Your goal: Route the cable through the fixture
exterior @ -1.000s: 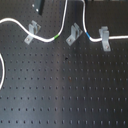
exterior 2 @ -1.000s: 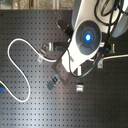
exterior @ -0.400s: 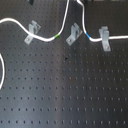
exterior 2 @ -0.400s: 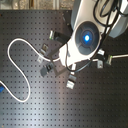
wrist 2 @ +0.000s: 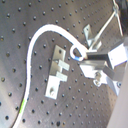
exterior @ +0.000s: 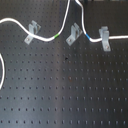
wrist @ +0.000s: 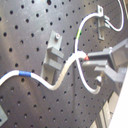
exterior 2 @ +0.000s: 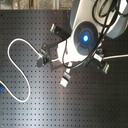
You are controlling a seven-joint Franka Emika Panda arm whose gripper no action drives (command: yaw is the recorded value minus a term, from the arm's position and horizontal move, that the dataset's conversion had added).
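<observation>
1. The fingers [wrist: 92, 67] are pinched shut on the cable [wrist: 60, 80].
2. In the first wrist view the cable curves just beside the middle fixture [wrist: 54, 55] on the counter [wrist: 30, 30].

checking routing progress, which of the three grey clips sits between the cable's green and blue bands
The middle clip in the first exterior view: the cable loops up over it, green band to its left, blue band to its right.
</observation>
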